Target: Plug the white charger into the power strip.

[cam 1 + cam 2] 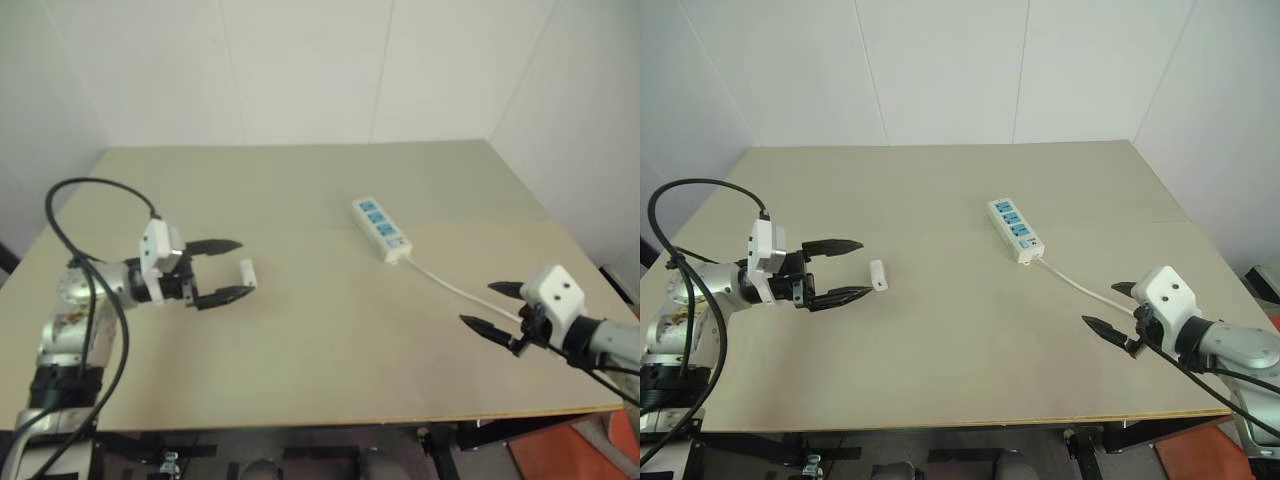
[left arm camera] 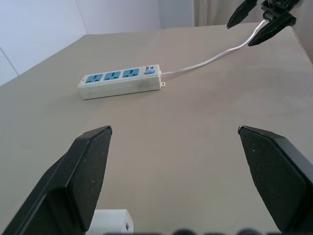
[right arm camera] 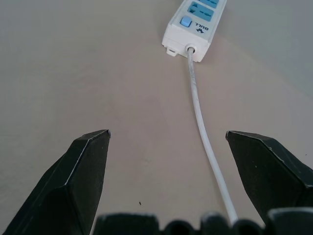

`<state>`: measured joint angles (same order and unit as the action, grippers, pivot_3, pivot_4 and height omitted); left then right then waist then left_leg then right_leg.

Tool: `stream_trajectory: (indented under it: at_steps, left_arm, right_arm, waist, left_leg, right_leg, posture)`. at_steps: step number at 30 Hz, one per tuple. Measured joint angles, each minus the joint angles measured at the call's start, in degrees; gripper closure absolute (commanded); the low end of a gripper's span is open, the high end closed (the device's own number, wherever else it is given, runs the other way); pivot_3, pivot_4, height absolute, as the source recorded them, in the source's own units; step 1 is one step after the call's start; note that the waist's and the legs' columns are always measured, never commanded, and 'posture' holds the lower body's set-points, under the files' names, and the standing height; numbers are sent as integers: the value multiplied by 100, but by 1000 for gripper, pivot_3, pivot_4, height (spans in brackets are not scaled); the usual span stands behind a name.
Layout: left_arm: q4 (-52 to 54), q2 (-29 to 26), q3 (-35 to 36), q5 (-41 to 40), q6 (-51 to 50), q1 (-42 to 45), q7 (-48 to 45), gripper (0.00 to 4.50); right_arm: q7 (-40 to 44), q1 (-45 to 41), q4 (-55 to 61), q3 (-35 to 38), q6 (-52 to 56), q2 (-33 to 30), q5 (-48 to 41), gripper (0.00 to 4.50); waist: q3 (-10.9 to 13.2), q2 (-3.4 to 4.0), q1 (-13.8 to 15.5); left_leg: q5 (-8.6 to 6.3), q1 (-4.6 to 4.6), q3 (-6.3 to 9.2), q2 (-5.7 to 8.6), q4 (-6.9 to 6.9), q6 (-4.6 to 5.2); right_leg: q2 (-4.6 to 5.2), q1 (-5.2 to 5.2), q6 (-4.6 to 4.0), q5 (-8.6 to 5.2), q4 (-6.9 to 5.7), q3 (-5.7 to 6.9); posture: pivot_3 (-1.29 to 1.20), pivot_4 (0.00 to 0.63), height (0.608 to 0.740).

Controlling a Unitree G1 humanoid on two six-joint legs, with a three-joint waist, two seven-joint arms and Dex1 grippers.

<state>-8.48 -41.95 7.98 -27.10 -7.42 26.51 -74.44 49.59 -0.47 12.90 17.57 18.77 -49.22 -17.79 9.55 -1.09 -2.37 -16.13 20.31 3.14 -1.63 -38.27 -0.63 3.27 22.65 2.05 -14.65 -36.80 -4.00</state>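
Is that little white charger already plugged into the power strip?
No, the white charger lies on the table by the open left gripper, well apart from the power strip.

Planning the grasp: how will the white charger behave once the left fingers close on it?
The white charger looks small, boxy and rigid, so it is probably light and should not flex. Its smooth plastic faces may slip between the left gripper's open fingers. Lying flat on the table, it seems unlikely to roll, though a nudge might slide it.
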Motion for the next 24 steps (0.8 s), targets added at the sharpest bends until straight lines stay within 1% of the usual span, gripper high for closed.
stream_trajectory:
  at_steps: [10, 15, 19, 23, 24]
  left_arm:
    - [-8, 94, 0, 0, 119, 3, 13, 0]
    - [7, 139, 0, -2, 119, -21, 77, 0]
    - [39, 178, 6, -22, 113, -21, 84, 0]
    - [95, 462, -144, -7, 114, 193, 138, 0]
    - [93, 554, -222, 7, 116, 297, 160, 0]
  right_arm:
    - [68, -106, -159, -55, -31, 0, 83, 52]
    - [115, -356, -383, -83, -43, 0, 73, 52]
    - [110, -955, -857, -385, -224, 152, 153, 52]
    - [120, -1871, -1887, -918, -561, 522, 412, 52]
    - [133, -2207, -2328, -1083, -703, 634, 513, 52]
  waist:
    - [0, 0, 3]
    - [0, 0, -12]
    - [0, 0, -28]
    - [1, -1, -8]
    - [1, -1, -5]
  left_leg:
    - [0, 0, 0, 0, 0, 0]
    - [0, -1, 0, 0, 0, 0]
    - [0, -4, -1, -1, 0, 0]
    - [0, -3, 0, 0, -1, 0]
    - [0, -3, 0, 1, -1, 0]
  right_leg:
    - [0, 0, 0, 0, 0, 0]
    - [0, -1, 0, 0, -1, -1]
    - [-1, -2, -1, 1, -2, -1]
    - [0, -3, -1, 1, -1, 0]
    - [0, -3, -2, 1, 0, 1]
  posture:
    - [0, 150, 740]
    - [0, 150, 740]
    - [0, 150, 740]
    - [0, 150, 740]
    - [0, 150, 740]
